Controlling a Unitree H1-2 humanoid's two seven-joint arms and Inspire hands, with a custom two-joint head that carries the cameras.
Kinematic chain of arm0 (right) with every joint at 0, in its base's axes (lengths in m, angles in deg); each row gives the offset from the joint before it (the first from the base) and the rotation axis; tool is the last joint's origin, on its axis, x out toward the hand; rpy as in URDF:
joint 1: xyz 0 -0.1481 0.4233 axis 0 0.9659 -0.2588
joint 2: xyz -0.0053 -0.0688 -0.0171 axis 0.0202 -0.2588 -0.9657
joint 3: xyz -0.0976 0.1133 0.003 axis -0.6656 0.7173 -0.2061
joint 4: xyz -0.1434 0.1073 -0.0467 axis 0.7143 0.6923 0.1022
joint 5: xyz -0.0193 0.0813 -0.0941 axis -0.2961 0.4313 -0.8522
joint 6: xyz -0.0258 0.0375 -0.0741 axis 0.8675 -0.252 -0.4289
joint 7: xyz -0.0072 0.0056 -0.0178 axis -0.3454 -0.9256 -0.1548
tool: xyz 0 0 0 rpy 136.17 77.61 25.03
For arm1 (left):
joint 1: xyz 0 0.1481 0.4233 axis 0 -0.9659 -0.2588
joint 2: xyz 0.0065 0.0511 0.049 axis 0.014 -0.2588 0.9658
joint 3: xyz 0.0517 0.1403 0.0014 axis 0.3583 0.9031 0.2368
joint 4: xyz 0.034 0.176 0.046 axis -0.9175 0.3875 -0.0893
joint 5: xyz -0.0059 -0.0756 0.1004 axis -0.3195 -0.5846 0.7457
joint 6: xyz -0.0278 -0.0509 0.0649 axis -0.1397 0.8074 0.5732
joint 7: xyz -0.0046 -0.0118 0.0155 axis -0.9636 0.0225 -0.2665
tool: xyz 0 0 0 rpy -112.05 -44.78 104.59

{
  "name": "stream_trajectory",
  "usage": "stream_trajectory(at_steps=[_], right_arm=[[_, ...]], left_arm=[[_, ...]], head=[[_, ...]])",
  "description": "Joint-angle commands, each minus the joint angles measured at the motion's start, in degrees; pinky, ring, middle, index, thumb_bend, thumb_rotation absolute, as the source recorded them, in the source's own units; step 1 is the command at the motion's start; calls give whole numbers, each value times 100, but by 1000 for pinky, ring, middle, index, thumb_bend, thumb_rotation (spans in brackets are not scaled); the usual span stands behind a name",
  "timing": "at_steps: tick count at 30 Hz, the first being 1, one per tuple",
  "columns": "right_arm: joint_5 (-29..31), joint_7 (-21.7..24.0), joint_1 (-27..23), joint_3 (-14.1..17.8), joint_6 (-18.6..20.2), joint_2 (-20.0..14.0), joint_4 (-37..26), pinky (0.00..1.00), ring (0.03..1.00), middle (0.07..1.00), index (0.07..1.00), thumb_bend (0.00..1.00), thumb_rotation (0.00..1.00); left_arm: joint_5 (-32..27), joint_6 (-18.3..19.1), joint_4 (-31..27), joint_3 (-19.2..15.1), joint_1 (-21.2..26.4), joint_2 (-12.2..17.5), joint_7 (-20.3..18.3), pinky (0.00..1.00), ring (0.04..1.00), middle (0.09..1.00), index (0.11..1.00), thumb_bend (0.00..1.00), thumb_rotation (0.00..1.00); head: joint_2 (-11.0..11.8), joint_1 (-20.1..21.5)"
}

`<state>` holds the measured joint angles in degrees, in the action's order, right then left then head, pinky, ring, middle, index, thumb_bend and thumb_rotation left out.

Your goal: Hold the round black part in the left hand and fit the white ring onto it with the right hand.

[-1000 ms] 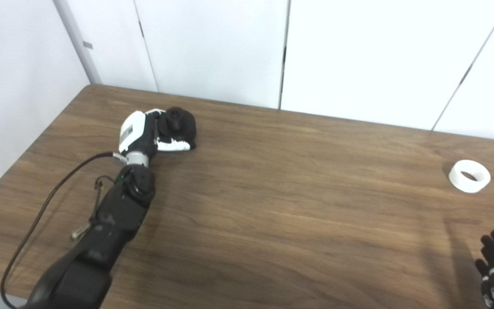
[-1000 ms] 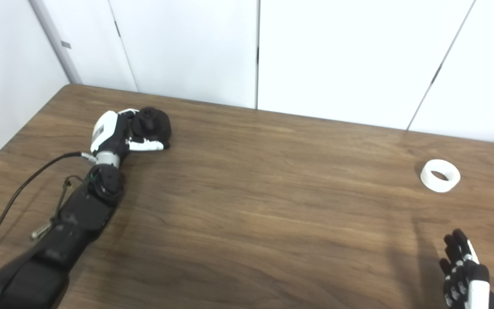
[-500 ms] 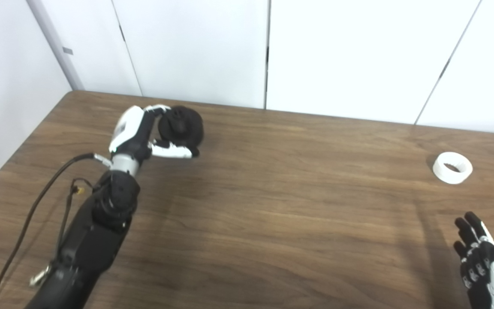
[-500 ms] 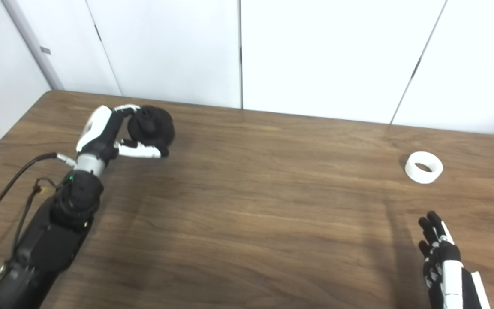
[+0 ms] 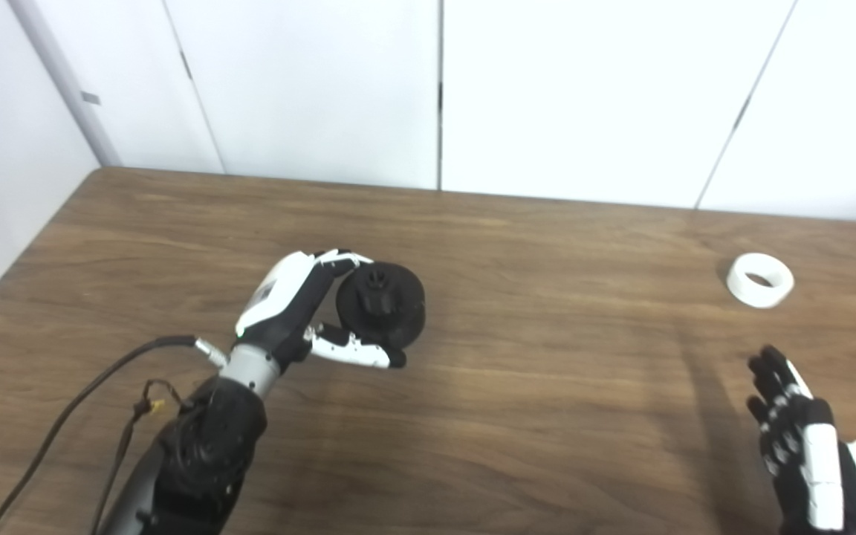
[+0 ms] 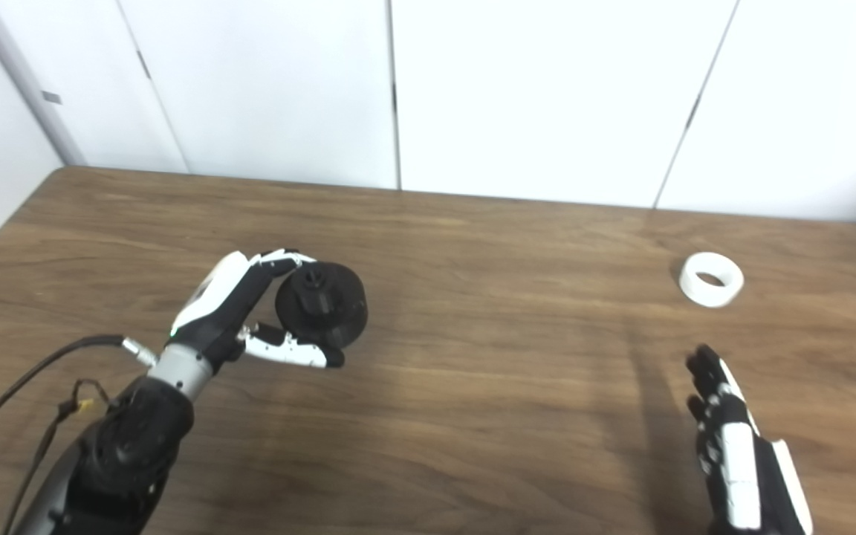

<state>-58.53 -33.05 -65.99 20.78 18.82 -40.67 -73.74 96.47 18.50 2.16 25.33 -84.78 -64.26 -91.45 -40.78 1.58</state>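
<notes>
While its fingers and thumb curl around the round black part (image 5: 382, 305), the left hand (image 5: 294, 312) holds that part lifted off the wooden table (image 5: 532, 386), its hubbed face turned up toward the cameras. A black cable (image 5: 79, 401) trails from the left wrist. Far to the right of the black part, the white ring (image 5: 760, 279) lies flat on the table. Nearer than the ring, the right hand (image 5: 799, 438) hangs empty, fingers extended and slightly apart, not touching the ring.

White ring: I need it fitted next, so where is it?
The white ring lies on the wooden table at far right, beyond the open right hand, untouched.
</notes>
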Motion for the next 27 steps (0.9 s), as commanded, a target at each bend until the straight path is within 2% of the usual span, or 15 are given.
stream_trajectory(at_steps=[1,7,11,15,21,27], right_arm=[[-36,-65,-9,-65,-66,218,-248,1000,1000,956,940,605,1000],[-247,-171,-32,-199,26,244,-286,1000,1000,961,934,640,1000],[-343,-253,-14,-263,70,269,-312,1000,995,943,918,677,989],[-358,-263,1,-340,208,258,-408,1000,1000,946,930,673,997],[-337,-297,8,-372,314,269,-494,1000,1000,954,945,668,998],[-367,-322,13,-371,383,256,-556,1000,1000,949,938,691,991]], left_arm=[[200,-54,-321,87,31,-39,-60,1000,944,828,483,522,62],[509,-222,-471,373,-342,-313,-111,1000,934,821,483,520,62],[735,-339,-498,516,-560,-499,-48,1000,927,814,483,520,61],[913,-492,-457,704,-835,-662,-49,1000,938,819,484,520,60],[1143,-796,-222,938,-1178,-779,-2,1000,926,818,484,519,64],[1102,-1306,66,921,-1428,-779,161,1000,934,823,484,520,61]], head=[[-12,39],[-66,369],[-72,438],[-112,468],[-168,530],[-202,537]])
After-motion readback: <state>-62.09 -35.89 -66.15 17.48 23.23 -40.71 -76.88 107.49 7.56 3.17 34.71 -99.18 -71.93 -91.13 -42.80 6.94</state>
